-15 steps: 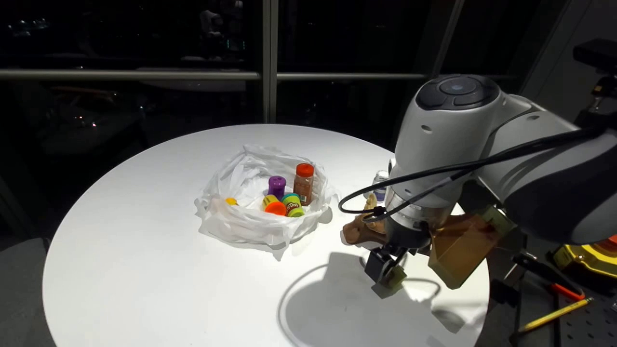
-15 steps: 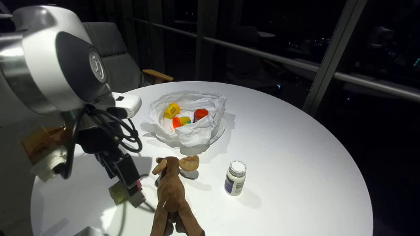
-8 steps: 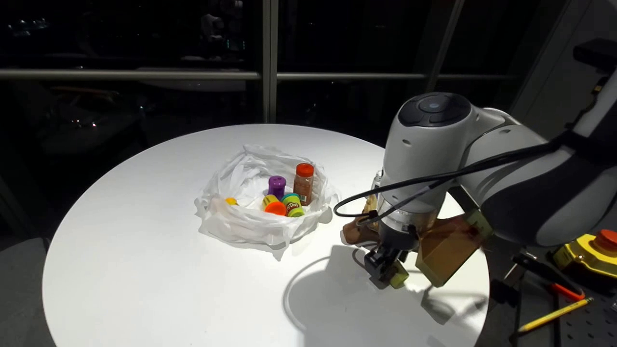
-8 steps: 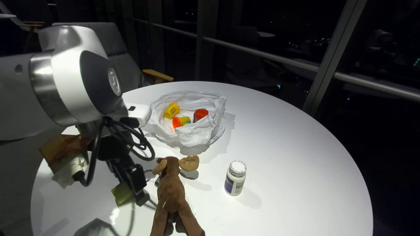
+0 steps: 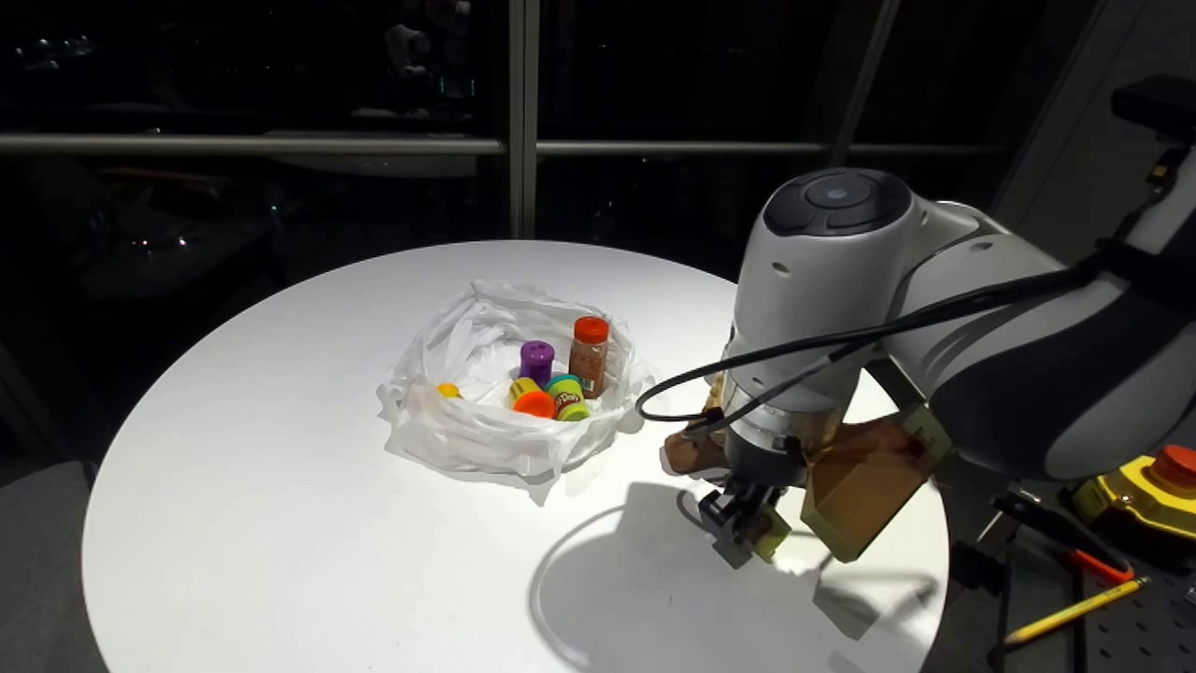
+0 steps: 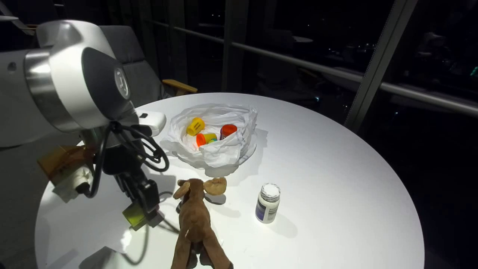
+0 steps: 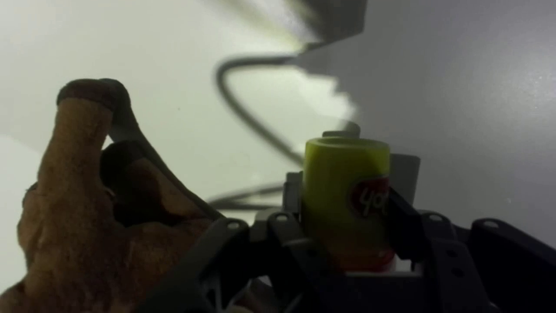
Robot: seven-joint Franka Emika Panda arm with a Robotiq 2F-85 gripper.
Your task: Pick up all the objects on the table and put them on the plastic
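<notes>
Sprawling far off in an exterior view, the plastic bag (image 6: 220,157) should crumple. Nearer, the plush toy (image 6: 195,220) looks soft, best pinched mid-body; right of it, the bottle (image 6: 266,209) looks stiff. Left, outside the bag, the gripper (image 7: 346,203) clasps a probably light yellow-green tub (image 7: 334,167) by its sides, its inverted label (image 7: 368,198) apparently ending "Doh".

Bag (image 6: 224,157): is being supported by the table (image 6: 336,157); containers (image 5: 534,367) are being held inside.
Toy (image 6: 195,220): in an exterior view, is being supported before the bag.
Bottle (image 6: 267,206), same view: is being supported upright, right of the toy.
Tub (image 6: 133,215), same view: is being held left of the toy by the gripper (image 7: 345,204).
</notes>
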